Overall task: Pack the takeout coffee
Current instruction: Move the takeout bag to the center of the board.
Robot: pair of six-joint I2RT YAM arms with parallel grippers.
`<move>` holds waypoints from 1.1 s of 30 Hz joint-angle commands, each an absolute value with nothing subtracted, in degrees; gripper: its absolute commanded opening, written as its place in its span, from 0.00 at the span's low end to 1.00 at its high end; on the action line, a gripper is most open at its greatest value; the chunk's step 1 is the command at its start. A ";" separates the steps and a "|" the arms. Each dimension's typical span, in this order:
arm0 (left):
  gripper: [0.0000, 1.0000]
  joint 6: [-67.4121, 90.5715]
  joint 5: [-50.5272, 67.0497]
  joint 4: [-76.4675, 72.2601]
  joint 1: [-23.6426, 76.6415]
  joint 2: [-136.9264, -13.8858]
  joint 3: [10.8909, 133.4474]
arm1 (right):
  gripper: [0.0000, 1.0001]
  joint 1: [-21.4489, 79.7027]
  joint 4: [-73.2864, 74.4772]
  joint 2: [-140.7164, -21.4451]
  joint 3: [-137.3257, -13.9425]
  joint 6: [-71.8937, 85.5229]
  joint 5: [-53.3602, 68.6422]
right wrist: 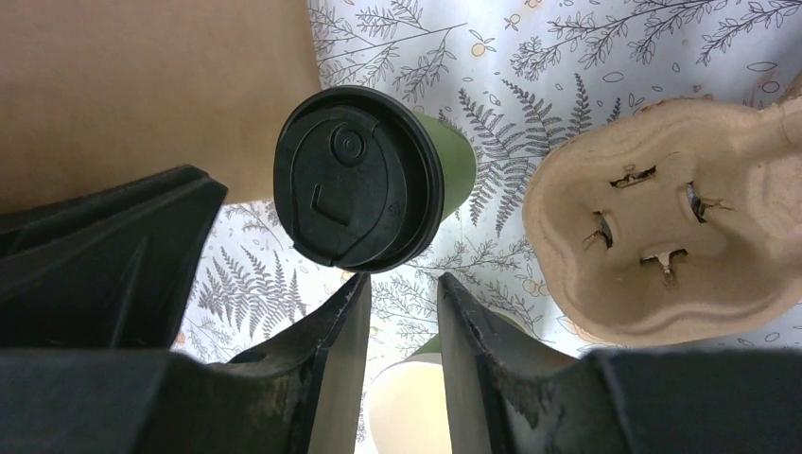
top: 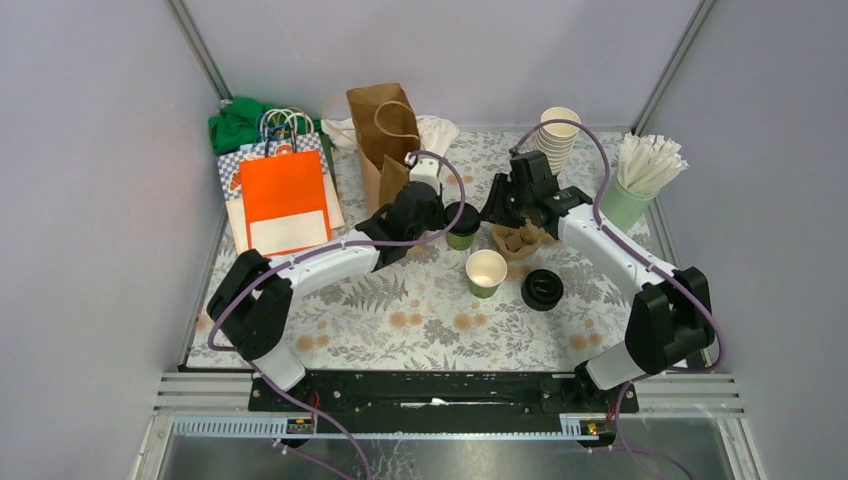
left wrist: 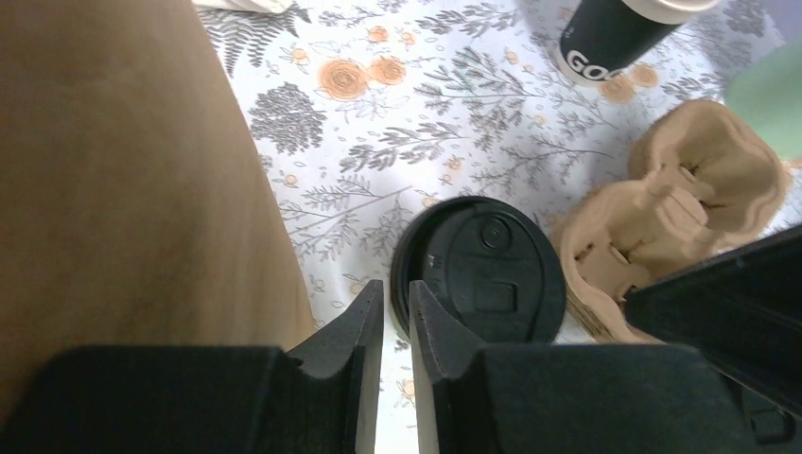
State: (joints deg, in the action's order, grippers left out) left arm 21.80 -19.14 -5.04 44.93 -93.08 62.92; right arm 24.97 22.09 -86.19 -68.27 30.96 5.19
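A dark-green takeout coffee (top: 462, 222) with a black lid (left wrist: 482, 274) stands mid-table beside the brown bag. My left gripper (left wrist: 397, 288) reaches it from the left, jaws drawn close with nothing between the tips. In the right wrist view the same cup (right wrist: 357, 175) sits just beyond my right gripper (right wrist: 402, 279), which is open and holds nothing. A second green cup (top: 486, 272) without a lid stands nearer, and its white inside (right wrist: 407, 407) shows through the right jaws' gap. A pulp cup carrier (top: 518, 242) lies under the right gripper (top: 492, 212).
A brown paper bag (top: 385, 135) stands behind the left gripper (top: 445, 215). Spare black lids (top: 542, 289) lie right of the lidless cup. Stacked cream cups (top: 557, 138) and a pale green cup of white sticks (top: 640, 185) stand far right. Orange and checked bags (top: 285, 200) lie far left.
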 commanded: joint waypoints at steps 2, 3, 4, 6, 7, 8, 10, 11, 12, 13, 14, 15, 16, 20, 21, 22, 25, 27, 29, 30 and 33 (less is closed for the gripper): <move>0.20 20.81 -20.13 -6.62 42.89 -95.77 65.54 | 0.39 24.63 17.13 -87.11 -67.29 32.29 5.20; 0.20 20.53 -20.69 -6.16 42.77 -96.39 66.17 | 0.39 24.55 16.90 -87.29 -67.22 32.43 5.38; 0.20 20.18 -21.34 -5.66 42.59 -96.89 66.58 | 0.38 24.48 16.73 -87.54 -67.23 32.49 5.53; 0.20 19.69 -21.54 -5.39 41.71 -97.46 66.51 | 0.38 24.35 16.63 -88.04 -67.24 32.71 5.77; 0.20 19.42 -21.48 -5.57 41.29 -97.47 66.27 | 0.38 24.28 16.45 -88.23 -67.12 32.70 5.87; 0.20 19.16 -21.43 -5.67 40.77 -97.47 66.02 | 0.38 24.15 16.32 -88.28 -66.91 32.79 5.95; 0.20 18.59 -21.61 -5.38 39.60 -97.35 65.90 | 0.38 23.83 15.82 -88.33 -66.31 32.99 6.25; 0.20 18.13 -21.72 -5.30 39.09 -97.24 65.84 | 0.38 23.63 15.48 -88.29 -65.97 33.04 6.54; 0.20 17.85 -21.89 -5.16 38.67 -97.09 65.92 | 0.38 23.45 15.27 -88.32 -65.66 33.12 6.85; 0.21 17.58 -21.96 -4.98 38.41 -97.01 66.01 | 0.38 23.20 15.08 -88.33 -65.33 33.21 7.11; 0.21 17.50 -21.92 -4.62 38.19 -96.95 66.29 | 0.38 22.93 14.76 -88.33 -64.98 33.39 7.50; 0.21 17.60 -21.24 -4.12 38.15 -96.81 66.65 | 0.38 22.67 14.36 -88.33 -64.57 33.46 8.13; 0.23 17.89 -19.34 -3.98 38.09 -96.54 66.82 | 0.38 22.34 13.87 -88.26 -64.15 33.71 8.82; 0.36 23.16 -7.87 -5.25 38.14 -94.53 66.02 | 0.37 20.68 10.79 -88.32 -61.93 35.22 12.04; 0.38 24.69 -5.91 -5.41 38.14 -94.22 65.79 | 0.36 20.27 10.20 -88.45 -61.54 35.58 12.72; 0.39 26.18 -4.46 -5.37 38.14 -94.12 65.81 | 0.36 19.96 9.60 -88.62 -61.26 35.95 13.30; 0.41 28.74 -2.28 -4.44 38.14 -94.56 66.61 | 0.35 19.27 8.48 -89.43 -60.91 36.52 14.56; 0.39 29.42 -2.98 -2.97 38.10 -95.61 67.37 | 0.34 18.97 7.93 -90.09 -60.91 36.69 15.34; 0.35 29.80 -3.72 -2.11 38.14 -96.39 67.75 | 0.34 18.98 7.49 -90.62 -60.91 37.03 16.13; 0.33 29.92 -3.69 -2.03 38.13 -96.60 67.80 | 0.34 18.98 7.12 -90.80 -60.96 37.15 16.33; 0.30 30.29 -3.57 -2.11 38.06 -97.21 67.85 | 0.34 18.92 6.40 -91.18 -61.00 37.38 16.69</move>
State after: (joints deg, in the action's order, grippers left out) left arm 27.64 -5.43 -3.99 38.28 -96.07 66.30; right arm 19.11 9.52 -90.76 -60.97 36.47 14.52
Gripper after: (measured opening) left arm 0.312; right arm 0.342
